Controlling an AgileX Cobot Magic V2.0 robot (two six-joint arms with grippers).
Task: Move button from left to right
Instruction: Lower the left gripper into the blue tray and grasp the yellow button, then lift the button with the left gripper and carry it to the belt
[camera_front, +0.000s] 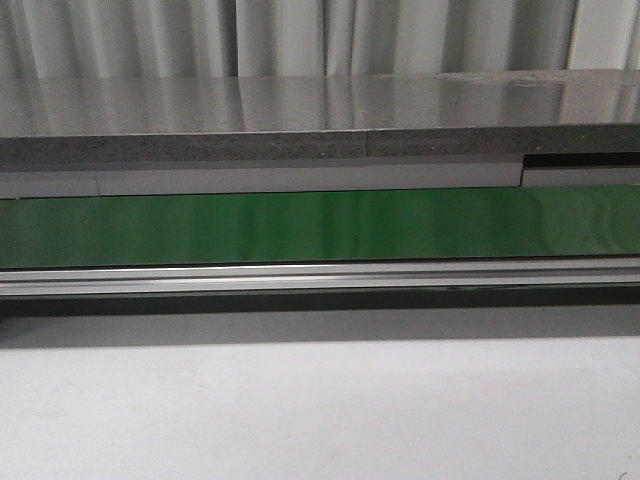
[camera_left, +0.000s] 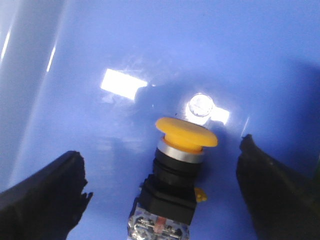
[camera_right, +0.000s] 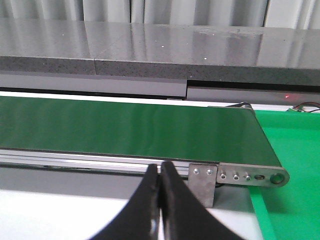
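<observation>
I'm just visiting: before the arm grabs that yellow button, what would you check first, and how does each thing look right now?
1. Button between the left gripper fingers: ok, one finger on each side.
2. Left jaws open wide enough: ok, neither finger touches the button.
3. Button's pose: lying tilted on the blue surface, cap away from the camera; ok.
4. Right gripper out of the way: ok, shut, in front of the green conveyor belt.
5. Belt free of objects: ok in the parts seen.
6. Exact drop-off spot on the right: cannot tell.
</observation>
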